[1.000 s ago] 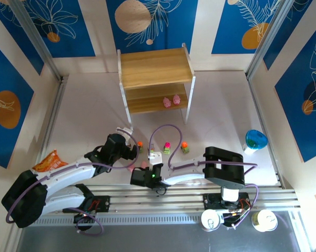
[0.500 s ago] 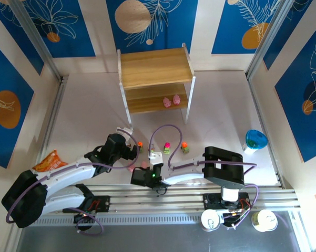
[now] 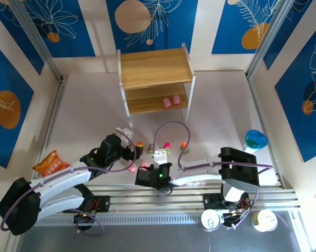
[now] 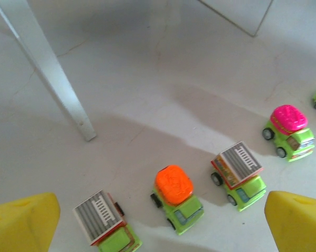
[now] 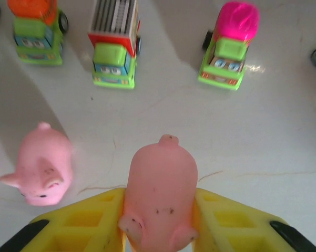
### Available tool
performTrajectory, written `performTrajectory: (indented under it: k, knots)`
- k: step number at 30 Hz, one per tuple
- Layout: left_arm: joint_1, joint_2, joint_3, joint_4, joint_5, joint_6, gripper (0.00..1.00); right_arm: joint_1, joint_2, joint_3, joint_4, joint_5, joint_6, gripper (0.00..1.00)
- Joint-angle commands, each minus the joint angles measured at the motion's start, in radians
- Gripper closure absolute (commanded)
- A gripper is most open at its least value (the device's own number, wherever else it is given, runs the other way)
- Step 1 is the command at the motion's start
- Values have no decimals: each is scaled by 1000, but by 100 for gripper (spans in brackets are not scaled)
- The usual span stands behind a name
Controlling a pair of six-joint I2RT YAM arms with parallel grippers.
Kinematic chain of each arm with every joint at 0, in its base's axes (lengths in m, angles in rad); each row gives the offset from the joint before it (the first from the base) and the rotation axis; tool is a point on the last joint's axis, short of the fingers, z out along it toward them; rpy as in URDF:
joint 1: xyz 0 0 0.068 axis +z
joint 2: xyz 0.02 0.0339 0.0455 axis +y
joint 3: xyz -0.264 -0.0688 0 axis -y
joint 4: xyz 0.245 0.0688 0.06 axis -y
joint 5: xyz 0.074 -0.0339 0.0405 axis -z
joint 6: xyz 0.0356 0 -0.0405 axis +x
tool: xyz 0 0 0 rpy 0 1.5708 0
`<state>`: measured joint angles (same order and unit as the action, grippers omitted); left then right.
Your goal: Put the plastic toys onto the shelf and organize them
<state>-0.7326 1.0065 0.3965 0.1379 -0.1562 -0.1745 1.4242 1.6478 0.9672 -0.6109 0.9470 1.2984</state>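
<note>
My right gripper (image 5: 159,226) is shut on a pink pig (image 5: 160,194), its yellow fingers pressed to both sides of the toy just above the table. A second pink pig (image 5: 40,164) lies to its left. Beyond them stand little green trucks: orange top (image 5: 37,29), grey top (image 5: 114,44), pink top (image 5: 230,42). My left gripper (image 4: 160,231) hangs open over the orange-topped truck (image 4: 176,197), with grey-topped trucks (image 4: 102,220) (image 4: 239,173) on either side. The wooden shelf (image 3: 155,79) stands at the back, with two pink pigs (image 3: 171,100) on its lower tier.
A white shelf leg (image 4: 47,68) rises just beyond the left gripper. A blue cup (image 3: 255,140) stands at the right and an orange snack bag (image 3: 51,163) lies at the left. Metal rails (image 3: 189,191) run along the near edge.
The right gripper has closed on the pink pig, and its arm's elbow has swung to the right. The left arm has shifted slightly, its gripper still open.
</note>
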Motion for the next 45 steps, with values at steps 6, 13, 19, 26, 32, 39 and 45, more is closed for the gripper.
performTrajectory:
  k: [6, 13, 19, 26, 32, 39, 45]
  knots:
    - [-13, -14, -11, 54, 81, 30, 0, -88, -154, -40, 10, 77, -150, 67]
    - [-43, -8, -9, 71, 99, 49, 0, -212, -268, -59, 107, 18, -336, 67]
    - [-60, 21, 8, 60, 75, 64, 0, -307, -308, -34, 188, -36, -491, 68]
    - [-78, 30, 19, 39, 27, 82, 0, -396, -293, 49, 246, -93, -650, 67]
    - [-96, 45, 30, 28, -5, 98, 0, -471, -238, 135, 266, -162, -734, 67]
    - [-114, 65, 45, 10, -50, 109, 0, -523, -146, 245, 288, -225, -818, 67]
    - [-115, 65, 49, -2, -74, 104, 0, -566, -89, 313, 296, -249, -863, 67]
